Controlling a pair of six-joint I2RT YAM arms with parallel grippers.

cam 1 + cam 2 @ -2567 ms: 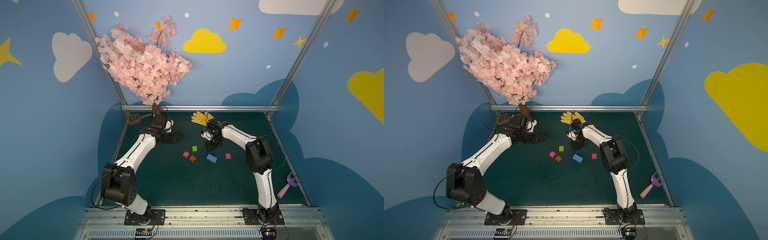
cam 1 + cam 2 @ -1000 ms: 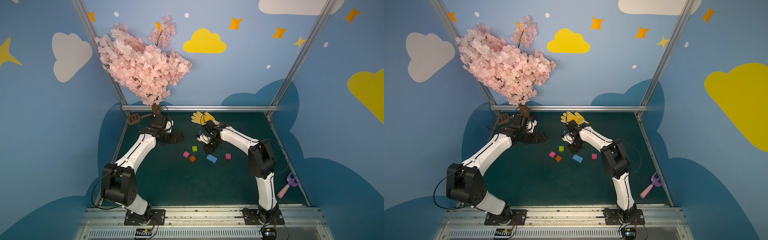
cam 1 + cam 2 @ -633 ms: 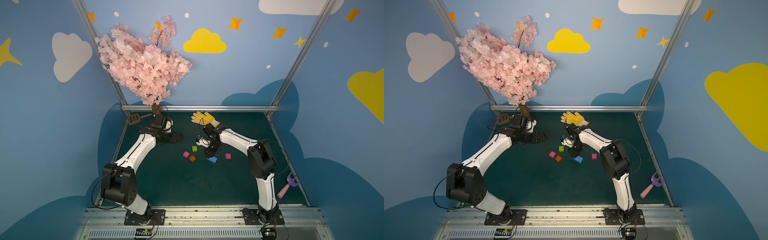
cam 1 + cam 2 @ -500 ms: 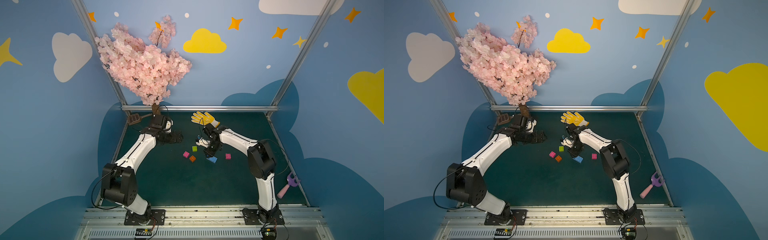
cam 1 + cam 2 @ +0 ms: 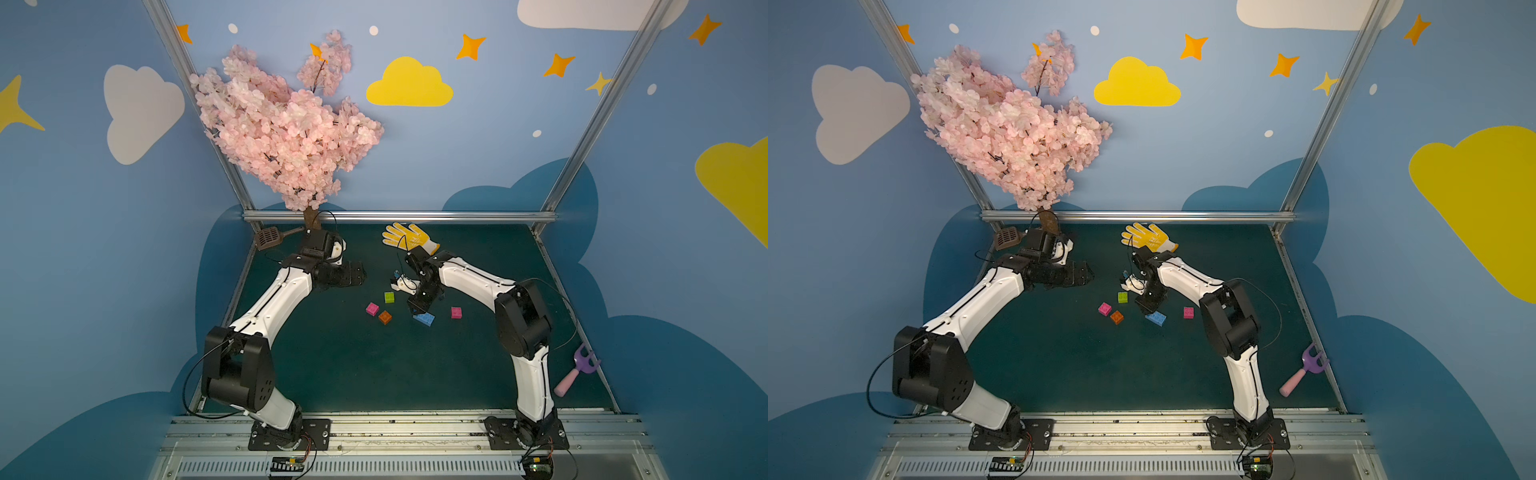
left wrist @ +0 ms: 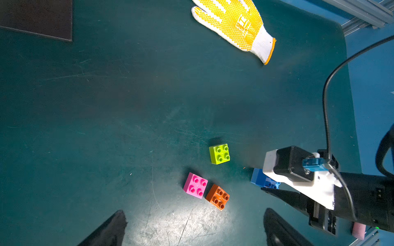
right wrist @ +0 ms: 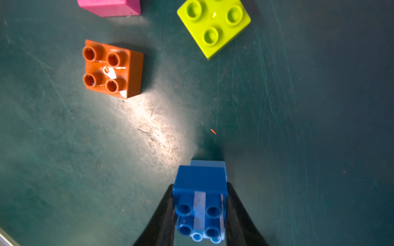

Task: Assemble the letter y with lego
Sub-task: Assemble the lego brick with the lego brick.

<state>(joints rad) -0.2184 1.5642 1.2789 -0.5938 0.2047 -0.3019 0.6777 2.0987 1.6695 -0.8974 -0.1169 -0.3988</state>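
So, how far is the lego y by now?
Barely begun; nothing is clearly joined yet. In hand: the right pincer is shut on the dark blue brick, holding it on top of the light blue brick; whether they have clicked I cannot tell. Left: the lime green brick, orange brick, pink brick and second pink brick lie single on the mat; the left pincer is open and empty.

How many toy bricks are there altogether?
6. On the mat: a lime green brick, a pink brick beside an orange brick, a light blue brick, a second pink brick near the right arm. The right gripper holds the dark blue brick. None seems hidden.
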